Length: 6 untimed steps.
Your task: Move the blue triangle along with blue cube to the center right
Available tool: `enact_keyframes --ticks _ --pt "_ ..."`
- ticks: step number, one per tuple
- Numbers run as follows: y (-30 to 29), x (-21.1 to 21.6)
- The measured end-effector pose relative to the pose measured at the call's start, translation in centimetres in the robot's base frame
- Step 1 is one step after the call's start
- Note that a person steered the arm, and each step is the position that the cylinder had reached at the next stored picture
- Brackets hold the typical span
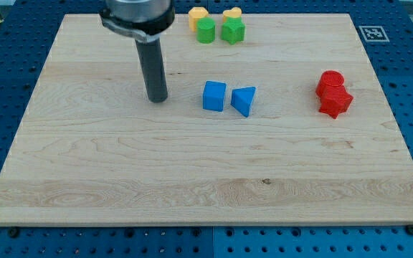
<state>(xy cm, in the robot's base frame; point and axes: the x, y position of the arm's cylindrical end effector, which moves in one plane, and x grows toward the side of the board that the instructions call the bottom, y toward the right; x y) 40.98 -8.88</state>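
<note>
Right, tip (158, 99) sits left of the cube (214, 95), which is just beside the triangle (244, 100) mid-board; no jaws on this rod, so I'd push rightward through both centres, slowly.

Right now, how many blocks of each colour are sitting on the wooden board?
Blue: 2, blue cube and blue triangle
Red: 2, and
Green: 2, and
Yellow: 2, and
Total: 8

A wooden board (120, 172) carries blue cube (214, 96), blue triangle (244, 100), and seemingly paired red, green, yellow blocks.
</note>
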Motion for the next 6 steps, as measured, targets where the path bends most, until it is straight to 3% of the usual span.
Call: enact_keyframes --ticks 1,3,6 --pt "0.8 0.0" --pt "10.7 0.0" --pt "12.6 1.9"
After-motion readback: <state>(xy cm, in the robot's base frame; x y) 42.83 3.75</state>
